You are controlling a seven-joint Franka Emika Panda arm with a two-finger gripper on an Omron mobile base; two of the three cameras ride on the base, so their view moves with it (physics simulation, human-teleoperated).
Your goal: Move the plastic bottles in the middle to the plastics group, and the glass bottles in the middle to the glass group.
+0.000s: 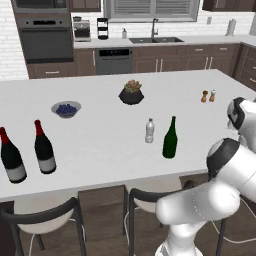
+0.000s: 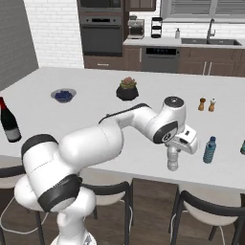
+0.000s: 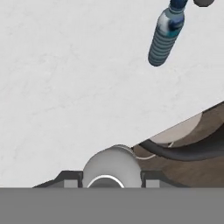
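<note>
No text, brand, number or sign can be read anywhere. The two wine bottles (image 1: 27, 150) at the left carry grey-white labels, but these show as plain patches with no letters to make out. The small clear bottle (image 1: 149, 131) near the middle of the counter has a pale band that is too small and blurred to read. The teal bottle (image 2: 209, 150) at the right shows no lettering. The oven (image 1: 46, 37) on the far wall has a dark panel with nothing legible.

Home kitchen: wall oven (image 1: 45, 42), sink (image 1: 155, 39), island counter (image 1: 110, 145), stools (image 1: 40, 215).
</note>
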